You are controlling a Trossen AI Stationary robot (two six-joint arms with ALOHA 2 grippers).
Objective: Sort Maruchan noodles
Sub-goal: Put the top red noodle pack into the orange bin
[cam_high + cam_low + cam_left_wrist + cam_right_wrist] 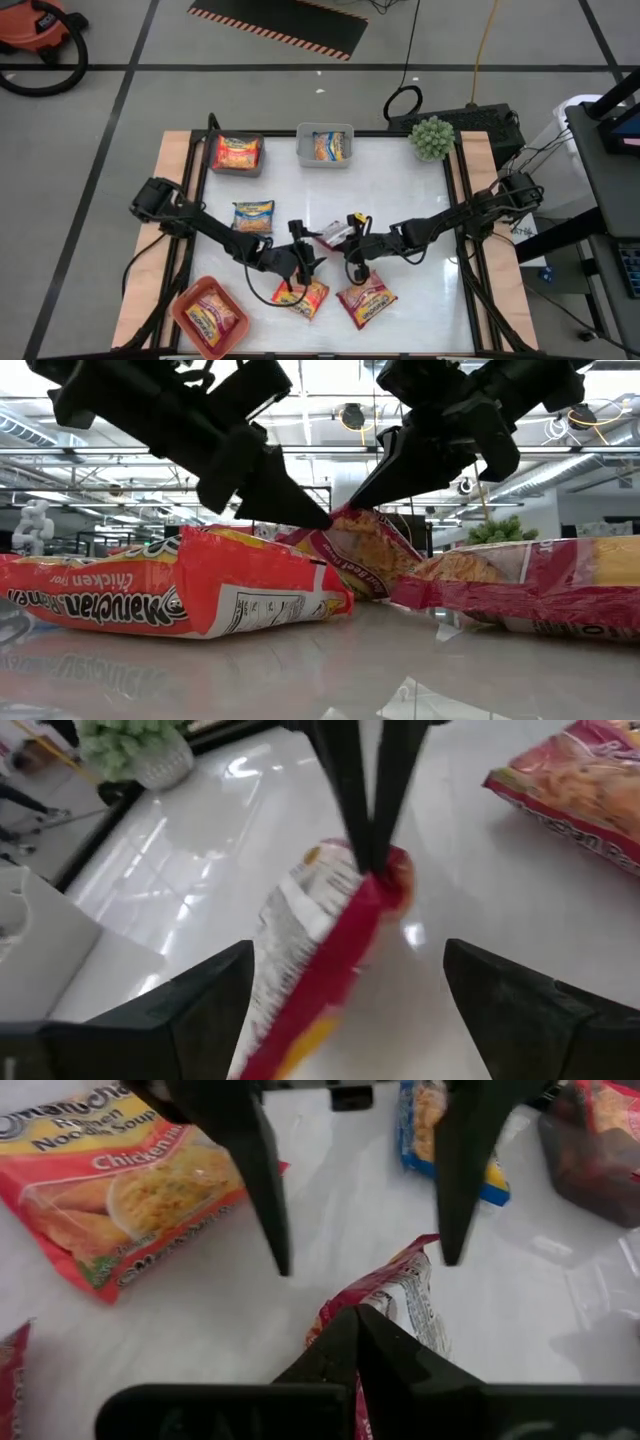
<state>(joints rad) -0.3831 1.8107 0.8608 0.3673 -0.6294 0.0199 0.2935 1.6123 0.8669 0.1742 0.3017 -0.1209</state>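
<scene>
Mid-table (400,190), a silvery-pink packet (331,232) pinched at one end by the right hand (350,243), fingers pressed together on its crimped edge. Seen again from the right wrist (385,1295) and from the left wrist (330,935), tilted up off the white surface. Left hand (300,240) just beside it, fingers (200,1010) spread wide apart to either side of the packet, not touching it.

Nearer the front edge, two packets: an orange-red one (301,293) under the left arm, a maroon-and-yellow one (365,300) under the right. Blue-and-yellow packet (254,216) lying loose left of centre. Another maroon-and-yellow packet inside the salmon-red bin (208,316) at the front left corner. At the far edge, a dark bin (237,154) with an orange-red packet and a grey bin (325,145) with a blue-and-yellow one. Potted plant (432,137) at the far right corner.
</scene>
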